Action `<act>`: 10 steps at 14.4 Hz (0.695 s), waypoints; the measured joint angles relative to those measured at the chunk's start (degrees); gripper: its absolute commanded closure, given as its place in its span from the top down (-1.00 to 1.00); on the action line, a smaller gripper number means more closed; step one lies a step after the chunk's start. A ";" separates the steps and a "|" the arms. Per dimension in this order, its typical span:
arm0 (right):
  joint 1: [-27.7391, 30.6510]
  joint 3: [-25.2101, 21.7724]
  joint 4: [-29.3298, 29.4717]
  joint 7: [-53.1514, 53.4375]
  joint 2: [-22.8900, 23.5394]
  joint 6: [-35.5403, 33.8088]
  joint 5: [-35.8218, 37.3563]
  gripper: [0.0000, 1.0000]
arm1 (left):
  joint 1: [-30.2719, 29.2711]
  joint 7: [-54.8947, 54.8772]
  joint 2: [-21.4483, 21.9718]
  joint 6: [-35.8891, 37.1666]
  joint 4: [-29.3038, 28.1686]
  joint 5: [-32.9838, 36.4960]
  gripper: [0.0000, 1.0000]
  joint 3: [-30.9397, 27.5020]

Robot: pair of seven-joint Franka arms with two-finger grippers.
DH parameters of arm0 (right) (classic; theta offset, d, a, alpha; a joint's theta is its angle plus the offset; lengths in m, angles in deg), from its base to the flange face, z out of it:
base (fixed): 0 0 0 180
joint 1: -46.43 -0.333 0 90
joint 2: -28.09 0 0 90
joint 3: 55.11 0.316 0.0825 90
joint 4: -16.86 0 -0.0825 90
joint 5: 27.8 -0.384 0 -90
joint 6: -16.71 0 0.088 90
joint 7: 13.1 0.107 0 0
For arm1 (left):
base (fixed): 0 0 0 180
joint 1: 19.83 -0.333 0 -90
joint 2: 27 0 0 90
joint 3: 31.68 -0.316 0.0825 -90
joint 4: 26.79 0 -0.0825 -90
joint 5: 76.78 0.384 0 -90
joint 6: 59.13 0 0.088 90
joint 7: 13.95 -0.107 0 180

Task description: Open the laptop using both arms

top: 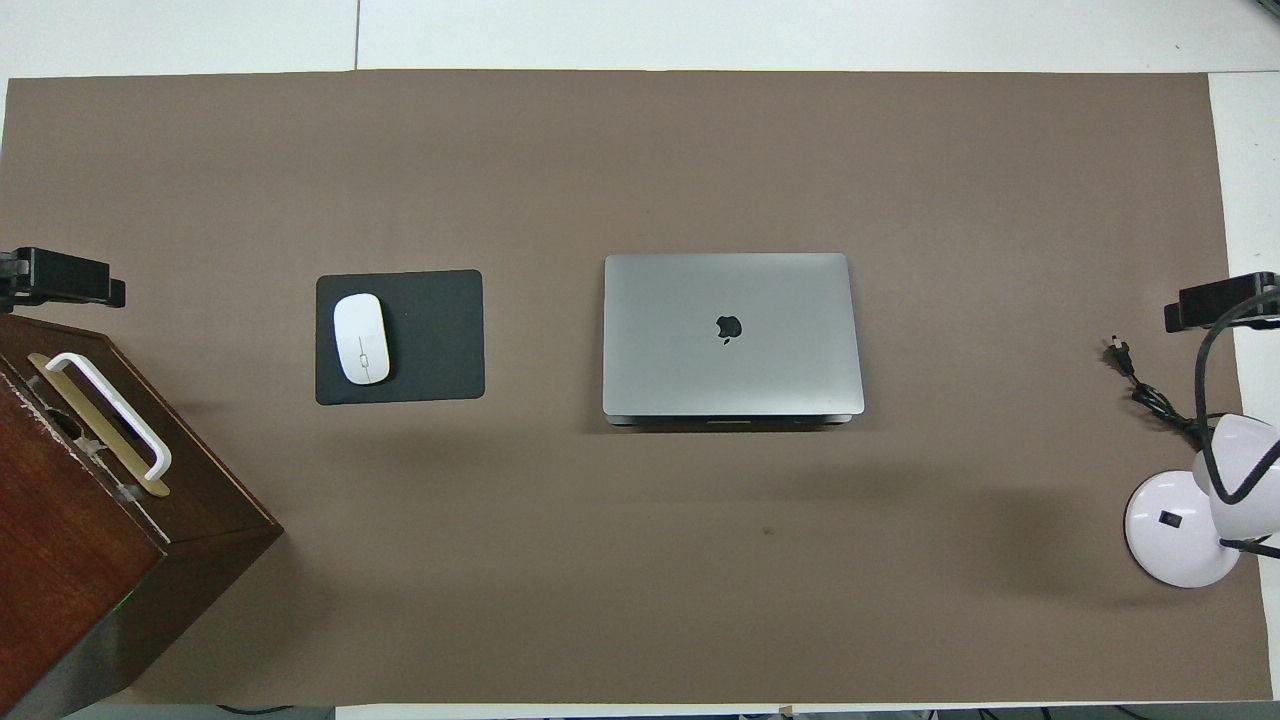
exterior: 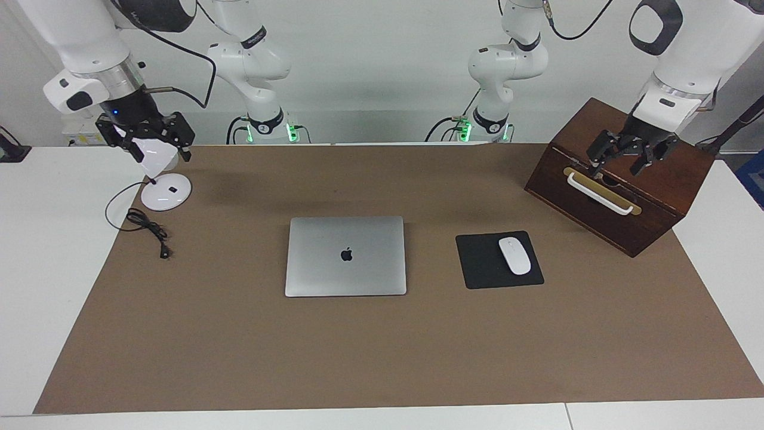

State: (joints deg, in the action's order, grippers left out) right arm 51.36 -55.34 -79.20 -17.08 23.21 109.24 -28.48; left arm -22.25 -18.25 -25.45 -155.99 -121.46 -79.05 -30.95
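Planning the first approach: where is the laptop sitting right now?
The laptop lies closed and flat near the middle of the brown mat, beside the black mouse pad, which lies toward the left arm's end of the table.

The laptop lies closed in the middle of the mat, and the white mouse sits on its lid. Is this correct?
Not quite. The laptop does lie closed mid-mat, but the mouse sits on the black pad beside it, toward the left arm's end. The facing view shows it.
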 measured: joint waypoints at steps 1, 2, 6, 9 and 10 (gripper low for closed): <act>0.08 -0.01 -0.05 0.00 0.00 0.00 0.00 1.00 | 0.00 0.00 0.00 0.00 0.00 0.00 1.00 0.00; 0.46 -0.01 -0.11 0.00 0.00 -0.01 0.00 1.00 | 0.00 0.00 0.00 0.00 0.00 0.00 1.00 0.00; 2.19 -0.05 -0.25 -0.21 0.00 -0.04 0.00 1.00 | -0.01 0.00 0.00 0.00 0.00 0.00 1.00 0.01; 2.29 -0.05 -0.26 -2.46 0.00 -0.01 0.00 1.00 | -0.01 0.00 0.00 0.00 0.00 0.00 1.00 0.03; 2.35 -0.07 -0.26 -3.11 0.00 -0.01 0.00 1.00 | 0.00 0.00 0.00 0.00 0.00 0.00 1.00 0.13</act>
State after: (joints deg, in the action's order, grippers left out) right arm 53.71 -55.41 -79.46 -20.19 23.21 109.23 -28.48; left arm -22.26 -18.25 -25.45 -155.99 -121.46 -79.04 -30.82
